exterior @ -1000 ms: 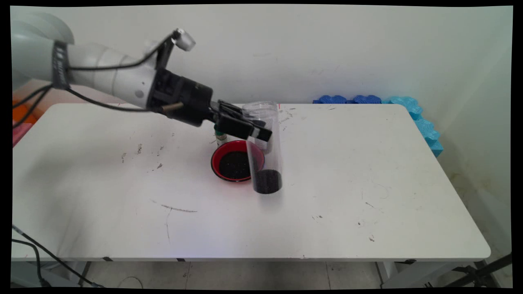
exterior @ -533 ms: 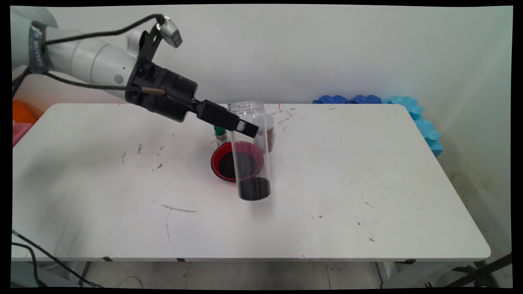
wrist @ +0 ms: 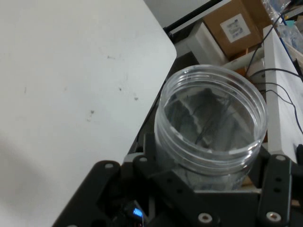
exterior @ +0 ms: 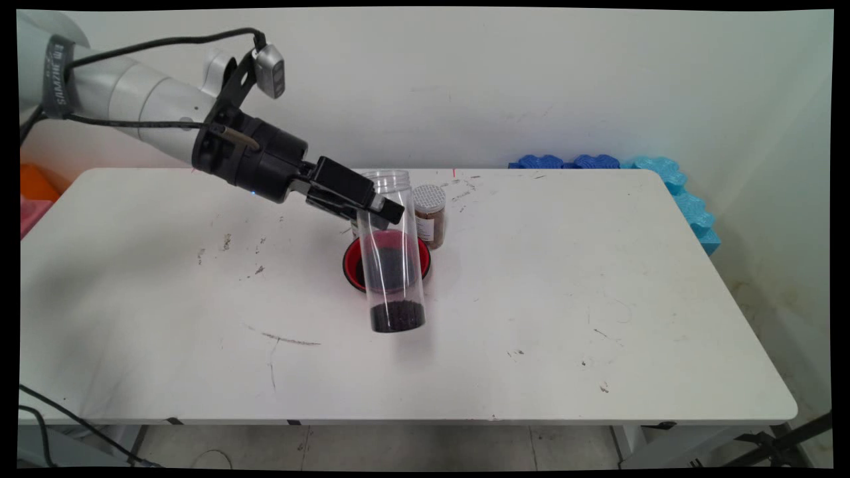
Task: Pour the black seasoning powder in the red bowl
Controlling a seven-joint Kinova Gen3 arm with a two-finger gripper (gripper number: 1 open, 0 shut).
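You are seeing the end effector gripping a tall clear jar near its open top, its black fingers clamped against the jar's upper wall just under the threaded rim. The jar is standing close to upright with a slight tilt, its bottom holding a shallow layer of dark grains, and whether that bottom is touching the white surface or hanging just above it cannot be told from the main view. Directly behind the jar, and partly showing through its clear wall, a red bowl with a dark filling is sitting on the surface. Just beyond the bowl, a small spice jar with a perforated silver lid and brownish contents is standing upright, near the clear jar's upper part but apart from it. Blue foam pieces are lying along the far right edge of the surface against the wall. In the hand view, you are looking down into the clear jar's open mouth, with the black linkage closing around its neck, the surface's rounded corner to the left, and a cardboard box beyond it.
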